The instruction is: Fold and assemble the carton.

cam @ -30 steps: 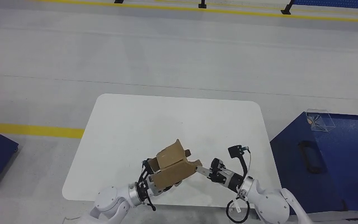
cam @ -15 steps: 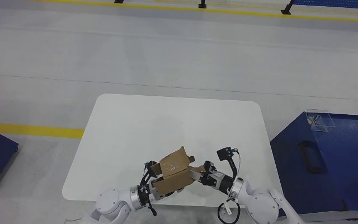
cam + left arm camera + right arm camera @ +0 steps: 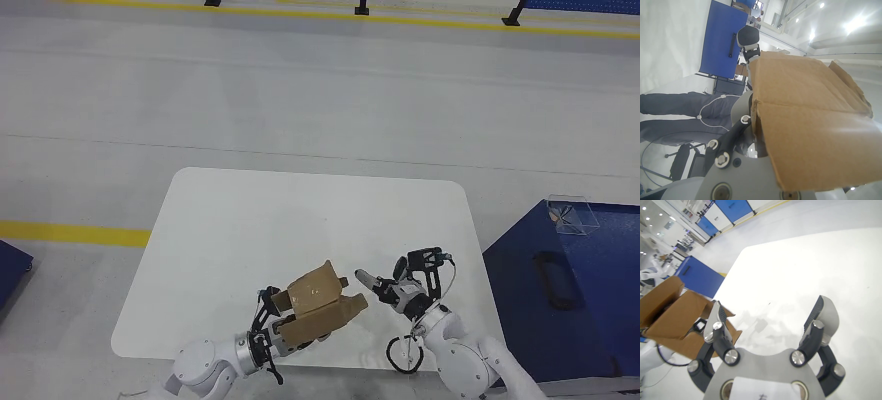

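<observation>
While the left gripper (image 3: pixel 277 325) pinches the end nearest its own arm, the brown corrugated cardboard carton (image 3: pixel 318 300) hangs lifted and tilted over the near part of the white rounded-corner table (image 3: pixel 300 200), its length running from the left arm toward the right one. In the left wrist view one grey finger (image 3: pixel 748 39) with a black textured pad lies along the outside of a cardboard wall. The other finger is hidden behind the board. That view also shows two smooth outer panels of the carton meeting at a crease, with a small tear where the crease reaches the edge beside the finger. Seen from the right wrist view, the carton's other end is open: its flaps stand apart around a dark hollow, and one loose flap juts out toward the right arm. The right gripper (image 3: pixel 769 300) hovers just beside that open end, its two ribbed fingers spread wide with nothing but bare tabletop showing between them. One of its fingertips overlaps the flap's edge in its own camera, and whether the two touch cannot be told; the top view places that fingertip just beside the carton's edge. Past the table's right side stands a blue metal cabinet (image 3: pixel 590 300) with a black handle, and a yellow floor line (image 3: pixel 70 233) runs off from the table's left side.
</observation>
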`<state>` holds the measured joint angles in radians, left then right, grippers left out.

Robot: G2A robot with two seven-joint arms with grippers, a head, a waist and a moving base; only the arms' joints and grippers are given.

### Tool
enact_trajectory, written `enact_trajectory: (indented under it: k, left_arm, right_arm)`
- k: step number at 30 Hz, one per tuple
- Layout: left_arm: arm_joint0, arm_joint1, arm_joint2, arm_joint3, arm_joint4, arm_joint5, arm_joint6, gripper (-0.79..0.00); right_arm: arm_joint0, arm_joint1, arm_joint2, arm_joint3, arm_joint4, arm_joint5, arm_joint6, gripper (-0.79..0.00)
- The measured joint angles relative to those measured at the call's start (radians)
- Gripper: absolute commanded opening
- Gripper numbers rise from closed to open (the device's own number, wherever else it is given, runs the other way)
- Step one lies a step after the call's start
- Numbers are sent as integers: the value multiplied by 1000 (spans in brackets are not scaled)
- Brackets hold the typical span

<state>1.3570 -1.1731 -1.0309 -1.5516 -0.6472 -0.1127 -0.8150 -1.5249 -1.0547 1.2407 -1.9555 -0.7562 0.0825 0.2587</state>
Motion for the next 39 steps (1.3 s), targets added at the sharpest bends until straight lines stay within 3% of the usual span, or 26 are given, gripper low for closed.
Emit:
enact_trajectory:
  k: [5,16,39]
  left_arm:
    - [13,-1,4,-16,44,-23,39,-785]
    - [17,-4,-4,-4,46,-18,70,-785]
    - [11,-12,-4,14,29,-3,69,-785]
  right_arm:
    - [45,-17,-96,27,-164,86,-32,0]
    - [32,-32,-161,4,-270,94,-15,0]
    - [28,-63,-187,-15,-282,110,-1,0]
